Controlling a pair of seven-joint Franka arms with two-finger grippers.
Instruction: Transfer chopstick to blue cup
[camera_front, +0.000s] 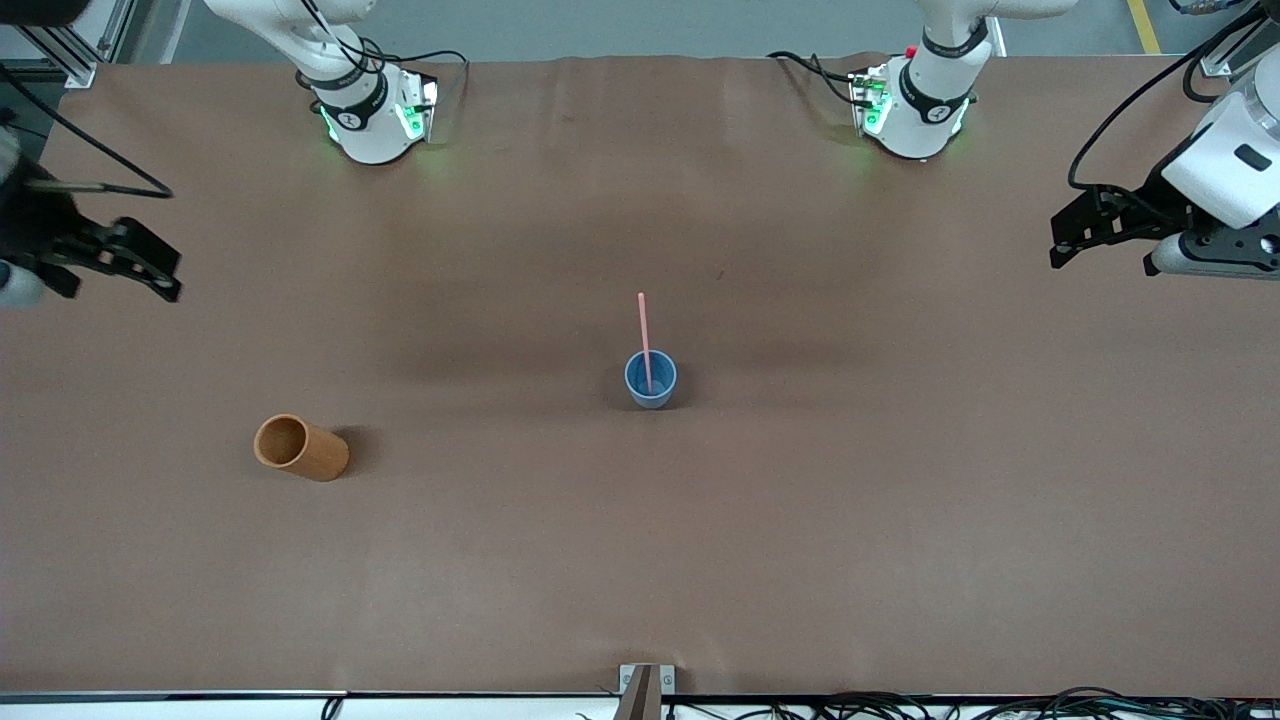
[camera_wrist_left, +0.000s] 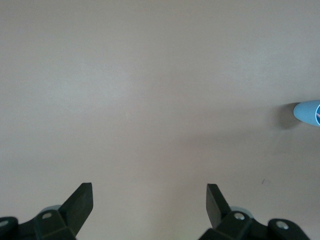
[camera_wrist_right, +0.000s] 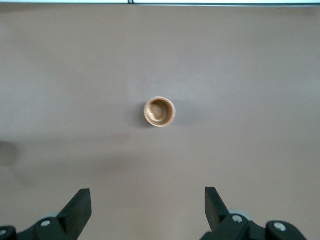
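Orange-brown cup (camera_front: 300, 447) stands nearest the camera, toward my right arm's end of the brown table (camera_front: 900, 520), and looks empty. Mid-table sits the blue cup (camera_front: 651, 380), with the pink chopstick (camera_front: 644, 335) already in it, long axis near upright. My right gripper (camera_front: 120, 262) hangs over its end of the table, jaws wide and holding nothing; my left gripper (camera_front: 1085, 232) waits over the other end, equally wide and bare. Both are well apart from the cup, so I judge the transfer finished.
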